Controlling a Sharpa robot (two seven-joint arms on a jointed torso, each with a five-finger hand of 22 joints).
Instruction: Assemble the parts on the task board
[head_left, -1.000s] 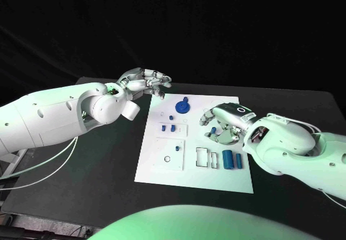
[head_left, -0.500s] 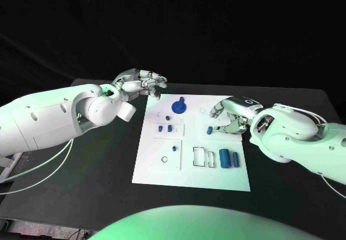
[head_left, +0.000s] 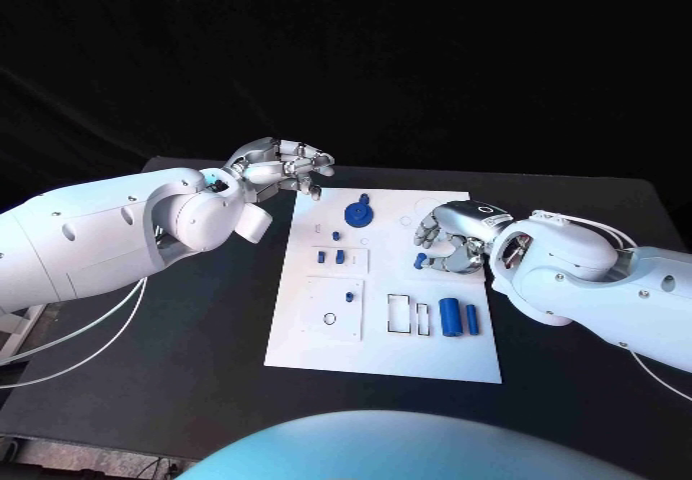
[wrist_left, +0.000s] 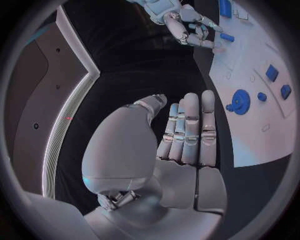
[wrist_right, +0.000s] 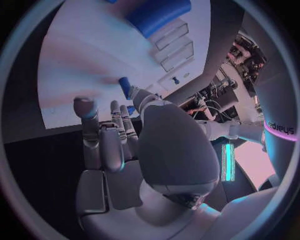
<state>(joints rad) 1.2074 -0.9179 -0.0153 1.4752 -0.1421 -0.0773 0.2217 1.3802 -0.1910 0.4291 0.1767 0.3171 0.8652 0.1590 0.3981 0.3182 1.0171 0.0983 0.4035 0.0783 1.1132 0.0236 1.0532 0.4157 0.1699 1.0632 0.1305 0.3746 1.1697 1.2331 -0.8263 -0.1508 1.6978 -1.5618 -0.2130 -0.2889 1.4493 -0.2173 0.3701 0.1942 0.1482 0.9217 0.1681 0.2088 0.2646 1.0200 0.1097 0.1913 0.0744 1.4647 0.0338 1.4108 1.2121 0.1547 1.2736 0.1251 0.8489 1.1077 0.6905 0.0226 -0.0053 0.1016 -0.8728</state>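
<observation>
right hand (head_left: 450, 240) — fingers curled over small part (head_left: 420, 261), grip unclear | left hand (head_left: 283, 163) half-curled, empty, off board (head_left: 375, 345) — right nearer

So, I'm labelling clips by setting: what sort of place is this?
Probably a robotics lab test bench: a white task board with small blue parts lies on a black table, against dark backdrop.

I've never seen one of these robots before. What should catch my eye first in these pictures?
First the white task board in the middle of the black table, dotted with small blue parts, such as the round blue piece near its far edge and two blue cylinders on the right. Then the two silver robot hands: the right robot hand is over the board beside a small blue part, while the left robot hand hovers off the board's far left corner.
</observation>
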